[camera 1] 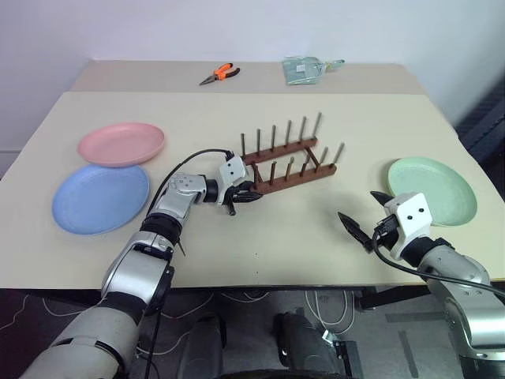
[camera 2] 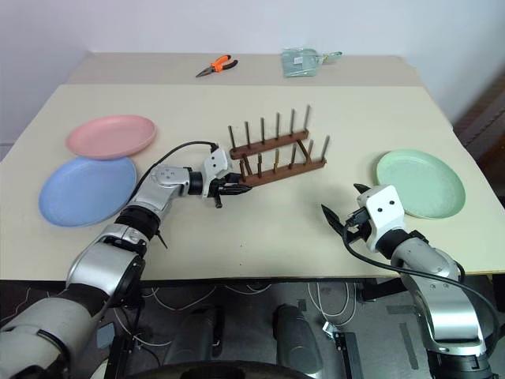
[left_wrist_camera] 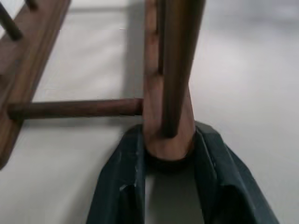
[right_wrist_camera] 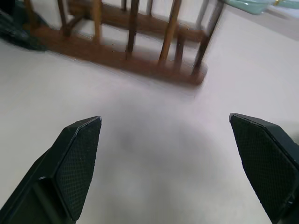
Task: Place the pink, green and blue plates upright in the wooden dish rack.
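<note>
Centre of the frame, the left gripper (camera 1: 246,196) is clamped on the near left end of the wooden dish rack (camera 1: 288,162); the wrist view shows both fingers (left_wrist_camera: 121,182) squeezing the rounded end of the near rail, pegs rising just beyond. The rack sits mid-table, angled up toward the right, its slots empty. Over at lower right, the right gripper (camera 1: 364,217) hovers above bare tabletop with its fingers (right_wrist_camera: 77,161) spread wide, nothing between them, facing the rack.

All three plates lie flat on the table (camera 1: 260,245). The pink plate (camera 1: 121,143) is at upper left; the blue plate (camera 1: 100,197) sits just below it, and the pink rim seems to overlap the blue one, though that's hard to judge from here. The green plate (camera 1: 432,189) is far right, just beyond the right gripper.

Orange-handled pliers (camera 1: 219,74) and a clear packet (camera 1: 306,69) rest at the far edge.
</note>
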